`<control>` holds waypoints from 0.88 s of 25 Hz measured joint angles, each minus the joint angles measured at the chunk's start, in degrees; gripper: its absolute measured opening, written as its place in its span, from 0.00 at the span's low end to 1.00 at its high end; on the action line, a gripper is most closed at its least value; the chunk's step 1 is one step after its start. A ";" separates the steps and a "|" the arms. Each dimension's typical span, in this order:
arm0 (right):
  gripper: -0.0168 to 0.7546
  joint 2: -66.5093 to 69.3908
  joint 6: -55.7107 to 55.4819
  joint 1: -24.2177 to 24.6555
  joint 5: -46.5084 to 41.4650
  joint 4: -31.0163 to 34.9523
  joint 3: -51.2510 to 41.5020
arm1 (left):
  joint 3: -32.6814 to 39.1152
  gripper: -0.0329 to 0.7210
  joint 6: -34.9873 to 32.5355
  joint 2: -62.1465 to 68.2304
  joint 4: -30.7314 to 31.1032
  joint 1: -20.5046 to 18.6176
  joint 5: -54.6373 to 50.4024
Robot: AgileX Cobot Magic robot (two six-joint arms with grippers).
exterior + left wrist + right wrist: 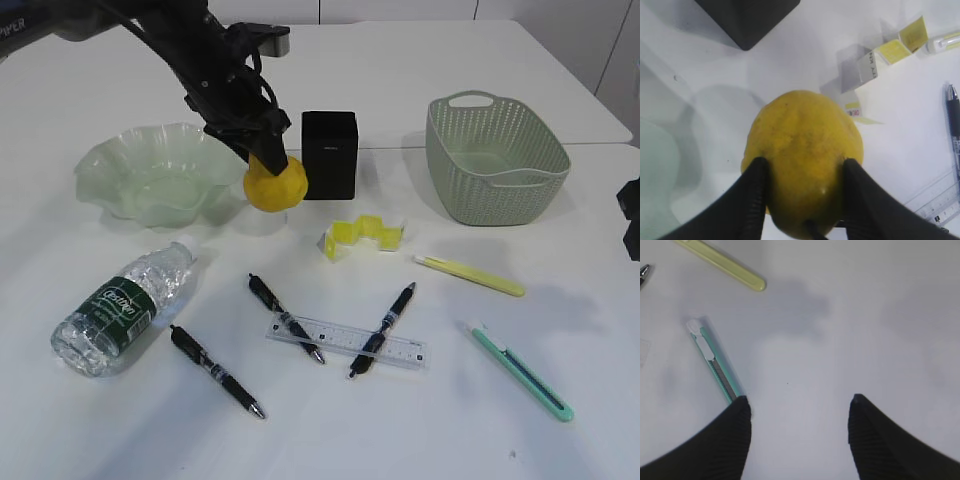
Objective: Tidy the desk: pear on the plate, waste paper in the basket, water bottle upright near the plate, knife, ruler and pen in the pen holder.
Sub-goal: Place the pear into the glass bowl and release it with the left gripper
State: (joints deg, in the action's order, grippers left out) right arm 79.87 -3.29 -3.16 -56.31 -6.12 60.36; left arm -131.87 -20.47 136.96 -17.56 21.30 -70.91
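Note:
My left gripper [268, 160] [804, 165] is shut on the yellow pear [276, 184] [805, 150], which hangs just above the desk [500, 430] between the pale green plate [112, 168] and the black pen holder [330, 152]. The zigzag yellow waste paper [360, 235] [890, 50] lies in front of the holder. At front left the water bottle [125, 310] lies on its side. The clear ruler [340, 340] lies under two black pens [285, 318] [383, 315]. My right gripper [800, 407] is open over bare desk, beside the teal knife [715, 360] [520, 372].
The sage-green basket [495, 150] stands at the back right. A third black pen [215, 370] lies near the bottle. A yellow pen-like stick [470, 275] [722, 265] lies between the basket and the knife. A dark part of the right arm [630, 215] shows at the right edge.

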 joint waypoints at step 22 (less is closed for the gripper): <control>0.61 0.00 0.00 0.00 1.66 -0.02 0.00 | -1.19 0.44 2.88 -4.41 18.38 0.00 -0.47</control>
State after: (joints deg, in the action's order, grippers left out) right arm 79.87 -3.29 -3.16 -54.65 -6.14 60.36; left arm -133.06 -17.59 132.55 0.82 21.30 -71.37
